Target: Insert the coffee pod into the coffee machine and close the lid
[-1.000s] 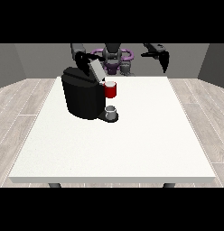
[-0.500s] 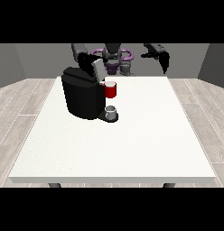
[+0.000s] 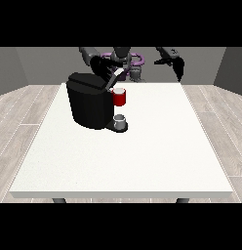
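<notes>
A black coffee machine (image 3: 91, 105) is seen on the far left part of the white table (image 3: 142, 156), turned so that its front faces the centre of the table. A red thing at the machine (image 3: 119, 97) is placed under the head, and below it a grey thing (image 3: 120, 120) stands on the machine's base; it cannot be told whether this is the coffee pod, so the place of the pod cannot be given. The lid (image 3: 115, 77) is seen tilted up at the top of the machine, which suggests that it is not yet closed. The hand at the view's left (image 3: 99, 64) is held just behind and above the lid, probably so that the lid can be pressed down; whether its fingers are apart or together cannot be told. The hand at the view's right (image 3: 177, 66) is held high over the far right corner, well apart from the machine, and nothing is seen in it; its fingers hang downward, but if they are curled cannot be told. Much open room is left on the near and right sides of the table, while the machine stands near the left edge, so little room is left there.
</notes>
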`<action>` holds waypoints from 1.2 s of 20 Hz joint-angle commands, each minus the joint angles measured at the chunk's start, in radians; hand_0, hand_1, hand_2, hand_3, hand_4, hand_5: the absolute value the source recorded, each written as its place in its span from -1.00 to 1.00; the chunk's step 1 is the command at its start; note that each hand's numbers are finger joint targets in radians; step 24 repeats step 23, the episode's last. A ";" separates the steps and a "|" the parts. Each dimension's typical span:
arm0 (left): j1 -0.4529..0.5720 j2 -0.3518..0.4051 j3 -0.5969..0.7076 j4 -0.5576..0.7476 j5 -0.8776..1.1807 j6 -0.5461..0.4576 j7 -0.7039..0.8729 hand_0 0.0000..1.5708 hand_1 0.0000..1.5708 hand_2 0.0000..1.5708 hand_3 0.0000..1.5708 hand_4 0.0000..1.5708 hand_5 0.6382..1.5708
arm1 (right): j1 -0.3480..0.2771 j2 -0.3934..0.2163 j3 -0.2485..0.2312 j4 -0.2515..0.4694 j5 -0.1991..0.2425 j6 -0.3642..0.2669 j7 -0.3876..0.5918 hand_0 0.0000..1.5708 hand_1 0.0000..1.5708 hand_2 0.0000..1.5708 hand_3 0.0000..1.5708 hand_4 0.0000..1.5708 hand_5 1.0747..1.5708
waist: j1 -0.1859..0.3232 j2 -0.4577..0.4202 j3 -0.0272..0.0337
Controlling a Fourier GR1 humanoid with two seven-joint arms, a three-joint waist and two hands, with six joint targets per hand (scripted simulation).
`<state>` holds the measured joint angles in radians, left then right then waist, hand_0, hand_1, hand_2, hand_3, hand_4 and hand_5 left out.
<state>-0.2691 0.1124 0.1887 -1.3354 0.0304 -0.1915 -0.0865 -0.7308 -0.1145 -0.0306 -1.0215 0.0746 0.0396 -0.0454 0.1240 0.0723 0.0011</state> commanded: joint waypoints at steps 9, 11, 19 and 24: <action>0.012 -0.031 -0.059 -0.021 -0.029 0.025 -0.079 -1.00 -1.00 -1.00 -1.00 -0.74 1.00 | -0.104 0.024 0.019 0.039 0.066 -0.012 0.008 -1.00 -1.00 -1.00 -1.00 -0.91 1.00 | 0.016 -0.006 -0.0012; 0.053 -0.029 -0.066 -0.035 -0.028 0.007 -0.106 -1.00 -1.00 -1.00 -1.00 -0.79 1.00 | -0.062 0.069 0.025 0.023 0.049 -0.020 -0.033 -1.00 -1.00 -1.00 -1.00 -0.84 1.00 | 0.020 -0.028 -0.0012; 0.094 -0.063 -0.048 0.060 -0.040 0.060 -0.163 -1.00 -1.00 -1.00 -1.00 -0.76 1.00 | 0.159 0.113 0.185 -0.131 -0.115 0.031 -0.108 -1.00 -1.00 -1.00 -1.00 -0.66 1.00 | -0.092 -0.129 -0.0013; 0.087 -0.002 0.010 0.050 0.010 0.032 -0.108 -1.00 -1.00 -1.00 -1.00 -0.76 1.00 | 0.331 0.114 0.214 -0.163 -0.148 -0.020 -0.139 -1.00 -1.00 -1.00 -1.00 -0.80 1.00 | -0.140 -0.170 -0.0011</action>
